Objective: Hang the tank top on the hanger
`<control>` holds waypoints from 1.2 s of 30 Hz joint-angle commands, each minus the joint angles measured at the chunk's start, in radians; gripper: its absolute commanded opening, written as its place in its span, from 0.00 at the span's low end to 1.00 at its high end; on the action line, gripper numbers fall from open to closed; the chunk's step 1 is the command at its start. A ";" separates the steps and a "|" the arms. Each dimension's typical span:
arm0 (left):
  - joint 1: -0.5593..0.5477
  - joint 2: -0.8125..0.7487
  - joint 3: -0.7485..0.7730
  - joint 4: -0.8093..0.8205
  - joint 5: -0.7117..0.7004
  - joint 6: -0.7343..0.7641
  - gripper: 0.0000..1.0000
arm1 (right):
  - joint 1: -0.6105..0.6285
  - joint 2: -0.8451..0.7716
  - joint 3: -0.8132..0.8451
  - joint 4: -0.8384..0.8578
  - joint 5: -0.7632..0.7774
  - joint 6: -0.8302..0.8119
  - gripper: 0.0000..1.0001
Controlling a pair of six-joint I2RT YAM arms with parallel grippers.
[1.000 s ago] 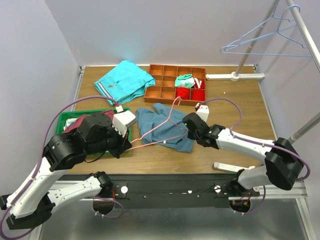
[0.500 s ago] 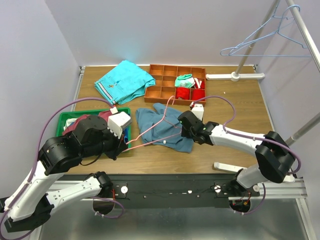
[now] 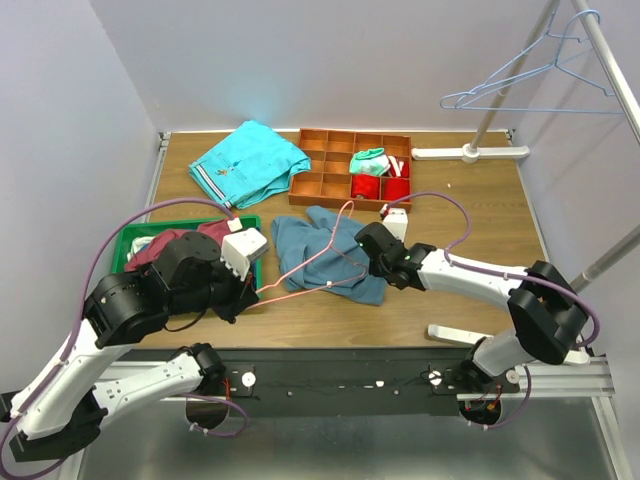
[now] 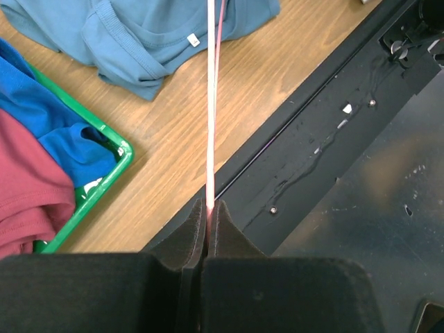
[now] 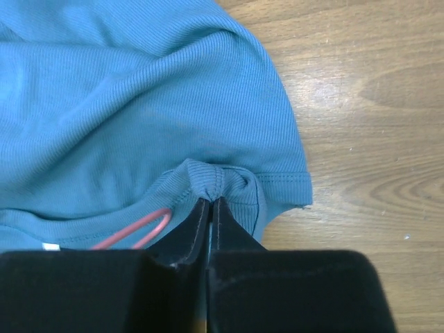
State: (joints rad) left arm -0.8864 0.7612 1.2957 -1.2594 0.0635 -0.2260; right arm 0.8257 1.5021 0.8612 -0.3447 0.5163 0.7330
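Note:
The steel-blue tank top lies crumpled at the middle of the table. The pink wire hanger lies across it, its hook toward the orange tray. My left gripper is shut on the hanger's corner; in the left wrist view the wire runs straight out from between the closed jaws, over the tank top. My right gripper is at the cloth's right edge. In the right wrist view it is shut on a pinched fold of the tank top's hem, with the hanger's end just left of it.
A green bin with maroon and blue clothes sits under my left arm. A turquoise shirt and an orange compartment tray are at the back. A light blue hanger hangs on the rack at the right. A white bar lies near the front edge.
My right gripper moved down slightly at the tank top's edge and closed on a fold of cloth. My left gripper shifted slightly, still holding the hanger.

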 commanded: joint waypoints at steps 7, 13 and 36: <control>-0.016 0.027 0.005 0.025 0.045 0.011 0.00 | 0.006 -0.086 0.004 -0.051 0.037 -0.020 0.01; -0.016 0.036 0.011 0.052 0.068 0.019 0.00 | 0.004 -0.146 0.036 -0.073 0.037 -0.046 0.01; -0.017 -0.016 -0.235 0.409 0.156 -0.104 0.00 | 0.006 -0.255 0.036 -0.102 0.031 -0.044 0.01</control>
State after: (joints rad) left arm -0.8989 0.7536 1.1130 -1.0092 0.1604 -0.2752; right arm 0.8257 1.2766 0.8932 -0.4217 0.5270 0.6880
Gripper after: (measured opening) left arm 0.019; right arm 0.014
